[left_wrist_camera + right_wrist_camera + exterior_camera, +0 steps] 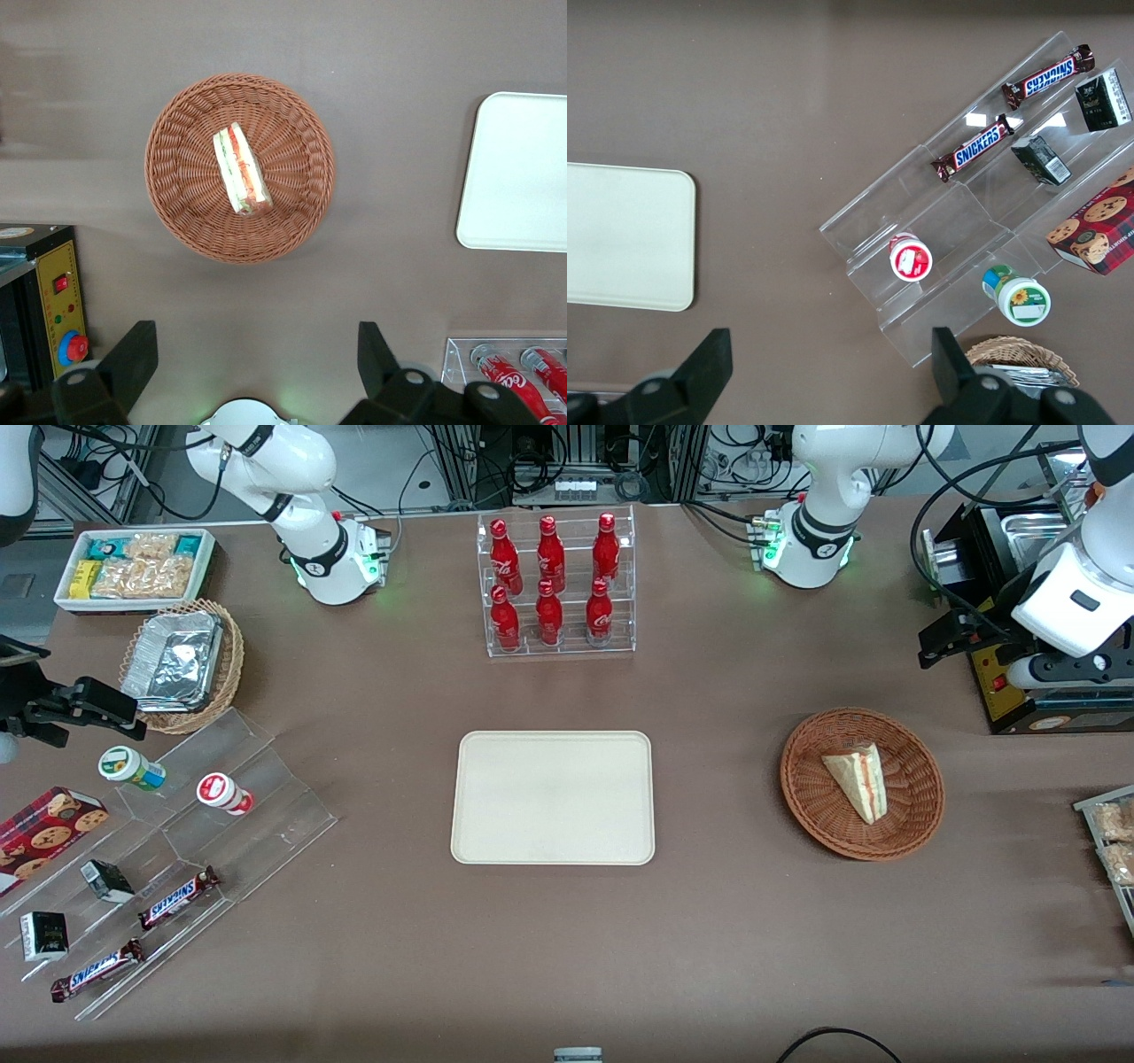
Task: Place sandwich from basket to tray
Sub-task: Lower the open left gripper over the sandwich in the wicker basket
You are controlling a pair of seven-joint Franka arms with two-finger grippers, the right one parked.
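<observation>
Cream tray: bare, nothing placed on it yet.
Wicker basket: well apart from the tray, toward the working arm's end of the table.
Sandwich: lying in the basket, untouched.
Gripper: high above the table, beside the basket, jaws spread wide, holding nothing.
Left to do: the descent, grasp, carry and placing.

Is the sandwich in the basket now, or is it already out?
In. The sandwich lies inside the basket; the tray holds nothing. The gripper hangs open above the table, beside the basket.
</observation>
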